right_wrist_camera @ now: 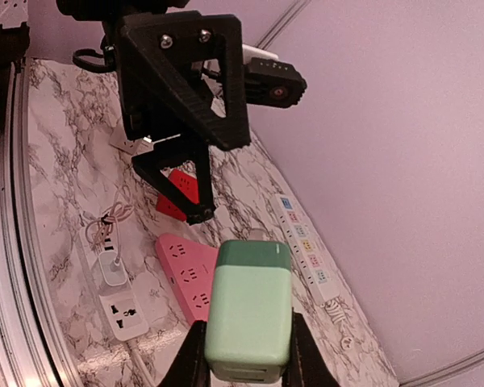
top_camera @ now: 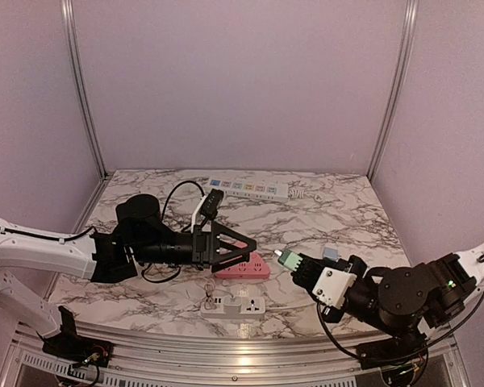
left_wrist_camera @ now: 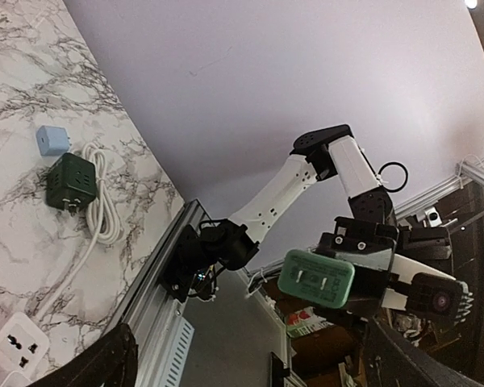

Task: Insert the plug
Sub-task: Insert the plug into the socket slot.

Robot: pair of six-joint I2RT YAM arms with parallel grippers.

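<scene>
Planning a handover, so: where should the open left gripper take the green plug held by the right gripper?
On the green plug, probably the free dark-green prong end, across its two broad flat faces, coming head-on from the prong side. The right gripper pinches the narrow sides further back, and the left gripper faces that end, open.

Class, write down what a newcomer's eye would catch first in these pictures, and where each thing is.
The green plug pinched in the right claw, held above the near right of the table, stands out first. Next comes the left claw, spread wide open by the pink power strip at the middle.
</scene>
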